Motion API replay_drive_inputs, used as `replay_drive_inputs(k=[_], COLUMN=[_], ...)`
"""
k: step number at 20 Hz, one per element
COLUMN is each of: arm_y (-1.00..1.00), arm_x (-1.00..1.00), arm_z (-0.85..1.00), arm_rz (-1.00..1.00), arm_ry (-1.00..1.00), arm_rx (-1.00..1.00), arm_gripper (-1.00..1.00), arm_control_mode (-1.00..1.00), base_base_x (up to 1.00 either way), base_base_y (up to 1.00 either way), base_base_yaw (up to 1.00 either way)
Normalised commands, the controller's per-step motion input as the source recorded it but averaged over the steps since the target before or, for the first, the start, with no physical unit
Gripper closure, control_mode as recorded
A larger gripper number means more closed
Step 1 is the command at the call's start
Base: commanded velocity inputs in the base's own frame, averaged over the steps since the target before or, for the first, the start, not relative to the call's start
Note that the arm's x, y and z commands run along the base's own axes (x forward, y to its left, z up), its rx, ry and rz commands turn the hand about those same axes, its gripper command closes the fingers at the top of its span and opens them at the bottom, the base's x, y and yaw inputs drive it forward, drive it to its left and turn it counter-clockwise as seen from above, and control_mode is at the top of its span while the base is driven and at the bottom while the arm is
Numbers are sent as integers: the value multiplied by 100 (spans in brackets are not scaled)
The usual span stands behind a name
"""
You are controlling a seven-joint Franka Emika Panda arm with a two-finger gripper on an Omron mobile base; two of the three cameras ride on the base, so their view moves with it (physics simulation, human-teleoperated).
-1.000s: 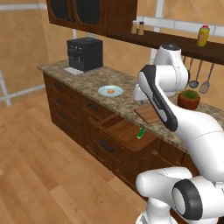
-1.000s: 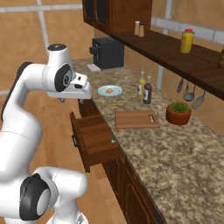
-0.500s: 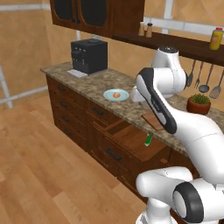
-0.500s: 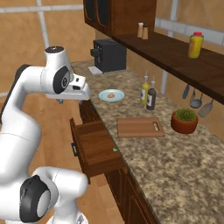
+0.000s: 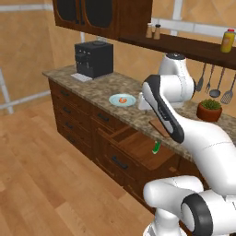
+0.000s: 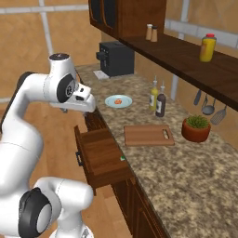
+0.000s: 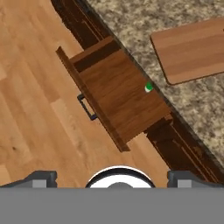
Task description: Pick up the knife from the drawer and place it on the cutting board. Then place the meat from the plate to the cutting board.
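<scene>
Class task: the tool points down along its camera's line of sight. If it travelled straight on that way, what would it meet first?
Most likely the open drawer: its plain wooden floor sits in the middle of the hand view, with the tool open. The knife lies off to one side, by the counter edge. Depth is unclear.

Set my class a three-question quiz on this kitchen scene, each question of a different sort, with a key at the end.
1. True or false: the drawer stands pulled open.
2. Multiple choice: where does the meat lie? A) on the cutting board B) on the plate C) in the drawer
3. Fill in the blank: the knife, with its green handle, lies in the ______, close under the counter edge.

Key
1. True: its wooden inside is open to view, handle bar out over the floor.
2. B: the orange-pink piece sits on the light-blue plate; the board is bare.
3. drawer
</scene>
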Motion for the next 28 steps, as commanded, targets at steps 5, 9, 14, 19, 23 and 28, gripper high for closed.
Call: replay_drive_inputs(k=[5, 9, 14, 19, 23, 28], arm_y=[13, 56, 6, 0, 0, 0], arm_x=[19, 60, 74, 44, 9, 3], arm_z=[-92, -68, -74, -88, -66, -13], arm_rz=[-48, -48, -28, -19, -4, 0], arm_ry=[1, -7, 0, 1, 1, 8], arm_rx=[21, 11, 2, 1, 18, 5], arm_gripper=[-100, -100, -100, -100, -100, -100], arm_control_mode=[-100, -100, -100, -100, -100, -100], base_base_x=[0, 0, 0, 0, 0, 0], base_base_y=[0, 0, 0, 0, 0, 0], base_base_yaw=[0, 0, 0, 0, 0, 0])
